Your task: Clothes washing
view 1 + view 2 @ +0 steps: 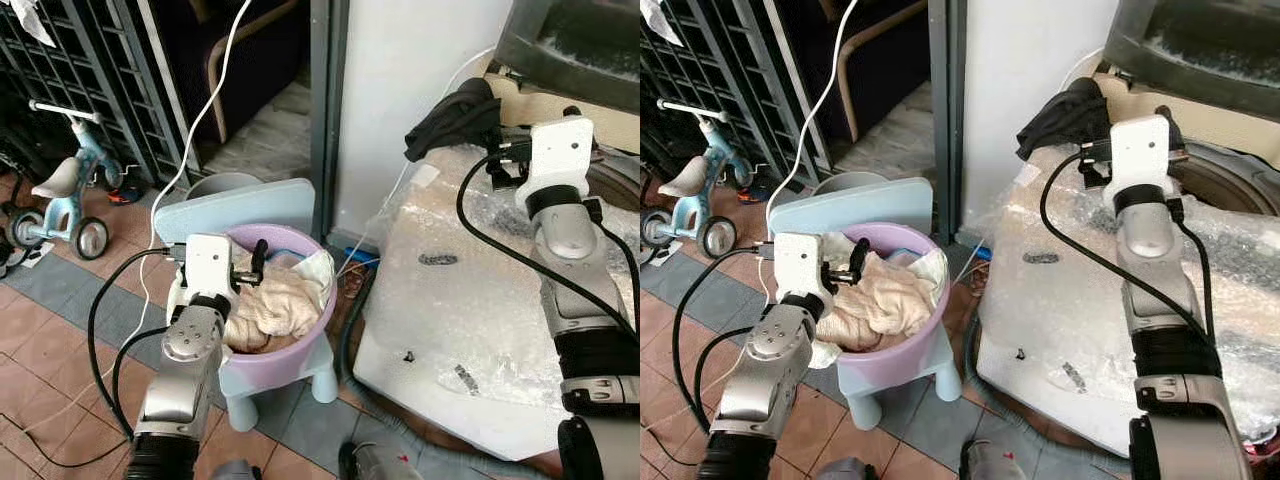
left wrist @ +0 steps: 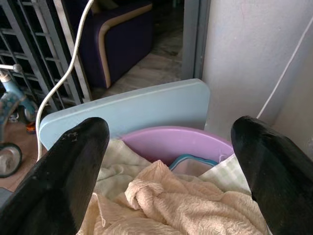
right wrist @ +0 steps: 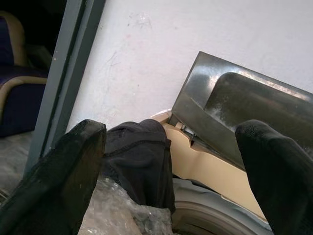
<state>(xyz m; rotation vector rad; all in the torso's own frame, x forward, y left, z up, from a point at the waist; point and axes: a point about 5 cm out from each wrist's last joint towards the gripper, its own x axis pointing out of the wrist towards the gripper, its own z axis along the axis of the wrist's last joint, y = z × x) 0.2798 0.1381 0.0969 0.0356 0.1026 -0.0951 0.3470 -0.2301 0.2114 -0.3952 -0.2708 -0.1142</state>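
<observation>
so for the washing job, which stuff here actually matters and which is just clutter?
Job:
- washing machine, top wrapped in plastic, lid up
- dark garment on the machine's edge, ahead of the right gripper, fingers open
- purple basin of beige laundry on a small blue chair, left gripper open over it

Clutter:
- child's tricycle
- white cable
- armchair past the doorway

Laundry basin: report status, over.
Left claw open over the cloths in the basin. Right claw open by the black garment on the washer. Nothing gripped, nothing blocking.
</observation>
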